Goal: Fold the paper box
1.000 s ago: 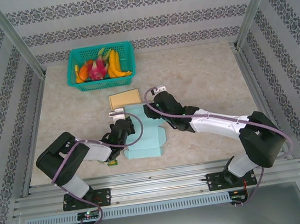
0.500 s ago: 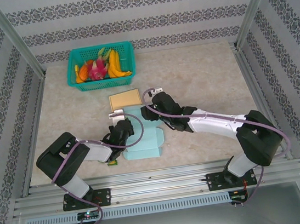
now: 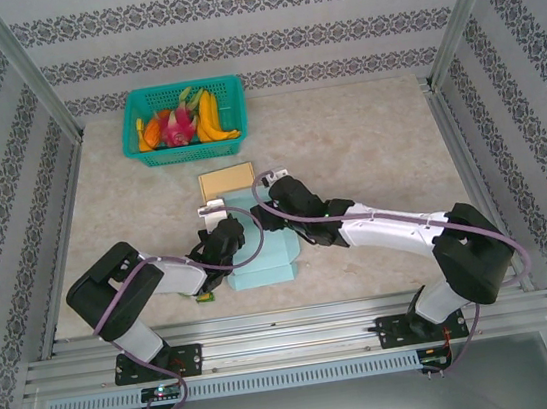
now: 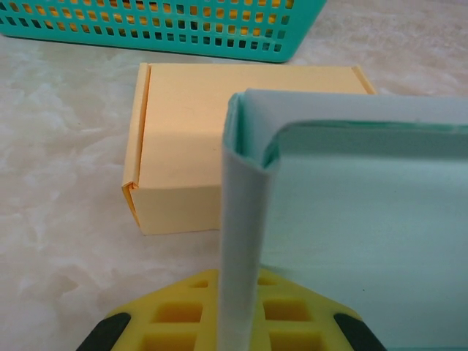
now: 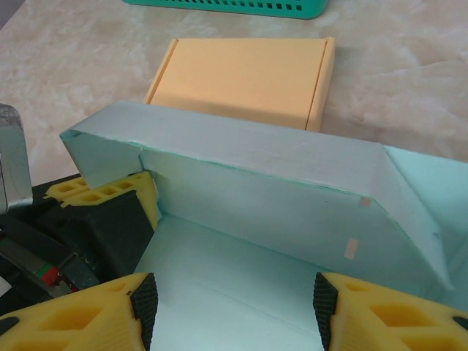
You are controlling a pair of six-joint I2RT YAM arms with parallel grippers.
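Note:
The paper box (image 3: 266, 262) is pale teal and partly folded, lying near the table's front centre. My left gripper (image 3: 226, 239) is shut on its upright left side wall (image 4: 241, 241), which stands edge-on between the yellow jaws (image 4: 238, 322). My right gripper (image 3: 266, 211) hangs open over the box's floor (image 5: 219, 292), facing the raised far wall (image 5: 278, 190), its black pads (image 5: 144, 300) apart and touching nothing. The left gripper's yellow and black fingers (image 5: 110, 212) also appear at the box's left corner in the right wrist view.
A flat tan folded box (image 3: 227, 181) (image 4: 190, 131) (image 5: 248, 73) lies just beyond the teal one. Farther back stands a green basket (image 3: 186, 153) (image 4: 183, 33) holding fruit. Patterned walls and metal posts enclose the table.
My right gripper has moved left and slightly nearer, further over the box. The left gripper has kept its hold and its place.

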